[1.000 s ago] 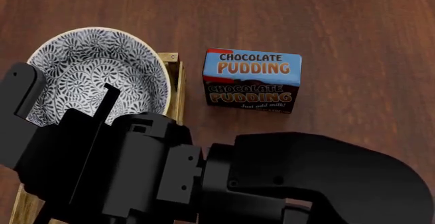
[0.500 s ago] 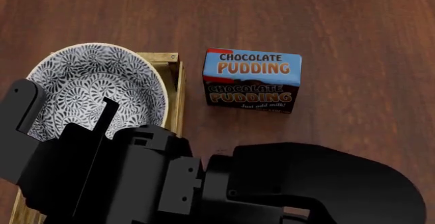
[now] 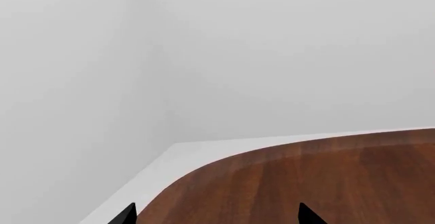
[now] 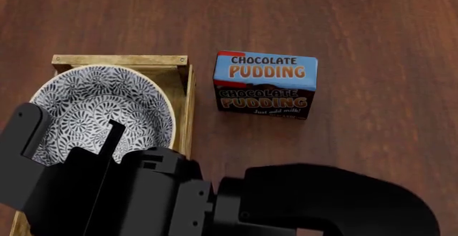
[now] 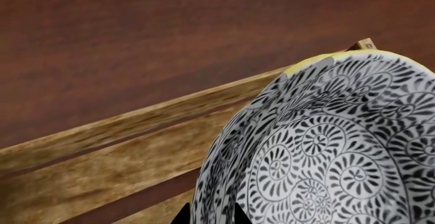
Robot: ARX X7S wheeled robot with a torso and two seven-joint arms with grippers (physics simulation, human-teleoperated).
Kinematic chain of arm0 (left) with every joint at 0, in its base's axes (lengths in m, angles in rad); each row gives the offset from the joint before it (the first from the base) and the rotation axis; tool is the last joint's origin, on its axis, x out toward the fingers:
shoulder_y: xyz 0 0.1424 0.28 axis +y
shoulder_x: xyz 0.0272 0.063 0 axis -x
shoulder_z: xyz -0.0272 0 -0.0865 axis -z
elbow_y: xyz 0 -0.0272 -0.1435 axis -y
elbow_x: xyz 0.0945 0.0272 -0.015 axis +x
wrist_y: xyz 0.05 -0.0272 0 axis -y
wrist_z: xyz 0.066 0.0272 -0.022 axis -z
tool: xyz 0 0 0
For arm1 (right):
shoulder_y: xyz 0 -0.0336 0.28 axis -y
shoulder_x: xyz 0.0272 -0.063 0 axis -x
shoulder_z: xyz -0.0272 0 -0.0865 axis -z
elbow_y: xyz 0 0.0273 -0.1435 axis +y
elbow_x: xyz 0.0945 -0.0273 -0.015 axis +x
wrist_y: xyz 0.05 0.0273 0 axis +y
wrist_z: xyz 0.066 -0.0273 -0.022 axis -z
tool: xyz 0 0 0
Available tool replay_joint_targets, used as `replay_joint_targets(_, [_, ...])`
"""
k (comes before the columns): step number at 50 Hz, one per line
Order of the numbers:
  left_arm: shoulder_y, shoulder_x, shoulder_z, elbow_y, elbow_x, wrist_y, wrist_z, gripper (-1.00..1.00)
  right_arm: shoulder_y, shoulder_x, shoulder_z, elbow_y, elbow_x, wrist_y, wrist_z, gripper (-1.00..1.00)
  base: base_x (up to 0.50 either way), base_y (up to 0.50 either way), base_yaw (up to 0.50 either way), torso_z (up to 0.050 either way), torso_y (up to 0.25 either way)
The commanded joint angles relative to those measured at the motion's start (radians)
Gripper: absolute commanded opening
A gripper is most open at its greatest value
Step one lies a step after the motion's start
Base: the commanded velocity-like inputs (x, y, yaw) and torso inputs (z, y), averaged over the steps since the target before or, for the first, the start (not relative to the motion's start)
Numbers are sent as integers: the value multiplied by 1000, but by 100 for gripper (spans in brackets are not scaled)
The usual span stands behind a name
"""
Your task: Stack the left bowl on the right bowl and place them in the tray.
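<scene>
Held above wooden tray (image 4: 182, 102), patterned bowl (image 4: 100, 110), rim pinched by right end effector (image 5: 211, 216); pudding box (image 4: 265, 85) at 3 o'clock; left end effector (image 3: 216, 216) spread, holding nothing.

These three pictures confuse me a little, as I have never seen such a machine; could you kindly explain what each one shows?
They are simulator renders from a two-armed wheeled robot, steered by a person. The head view looks down from a camera on its head: the black bulk low in the picture is the robot's arm. On the dark wooden table stand a light wooden tray and, beside it, a blue chocolate pudding box. A patterned bowl sits over the tray; whether a second bowl lies beneath cannot be seen.

The right wrist view comes from a camera near the right hand, whose fingertips pinch the bowl's rim. The left wrist view shows the left hand, open and empty, over the table's edge.
</scene>
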Motion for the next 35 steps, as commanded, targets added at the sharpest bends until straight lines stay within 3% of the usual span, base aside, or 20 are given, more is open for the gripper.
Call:
replay_joint_targets(1, [5, -2, -4, 2, -2, 2, -3, 100, -17, -3, 11, -3, -61, 10, -15, -100, 0, 0, 0, 0, 0])
replay_joint_targets(35, [20, -5, -20, -4, -11, 16, -6, 100, -68, -3, 13, 34, -114, 1, -77, -100, 0, 0, 0, 0, 1])
